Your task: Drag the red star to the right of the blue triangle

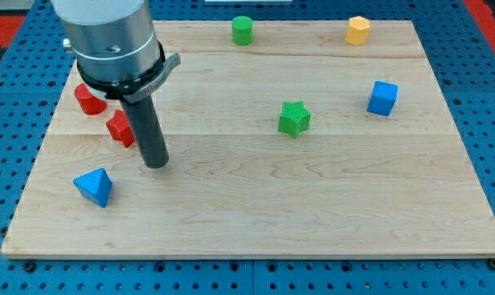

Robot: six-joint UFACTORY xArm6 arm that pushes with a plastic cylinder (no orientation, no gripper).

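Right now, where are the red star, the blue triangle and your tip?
red star [119,128], camera view, on its visible left part
blue triangle [94,187], camera view, on its front face
my tip [156,165], camera view, rod's lower end

Bench: light wooden board, pale grain running left to right, seams between planks visible near the view's top. Board sits on a blue perforated base plate with a regular grid of small holes, exposed on all four sides. Red-orange surface at the view's top left corner; similar patch at top right. Lighting even, soft shadows.
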